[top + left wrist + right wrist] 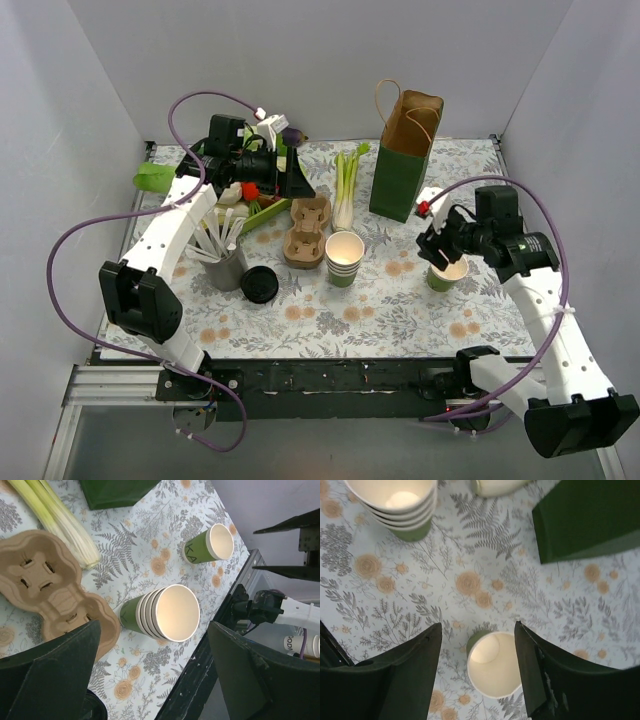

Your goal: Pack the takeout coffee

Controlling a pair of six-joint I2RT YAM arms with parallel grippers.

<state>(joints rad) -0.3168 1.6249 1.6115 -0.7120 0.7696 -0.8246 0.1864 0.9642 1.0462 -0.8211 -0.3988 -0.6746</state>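
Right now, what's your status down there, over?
Left gripper open, empty. Right gripper open, straddling the takeout coffee cup. Cup upright, unlidded; black lid lies apart by grey cup. Nothing seen in the way.

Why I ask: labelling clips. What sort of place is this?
Probably a lab table staged as a café counter: plain enclosing walls, cup stack, paper bag.

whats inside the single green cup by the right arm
The single green cup shows only bare cream lining down to its base: no liquid, no lid. The open right tool straddles it and, in the top view, covers part of its rim.
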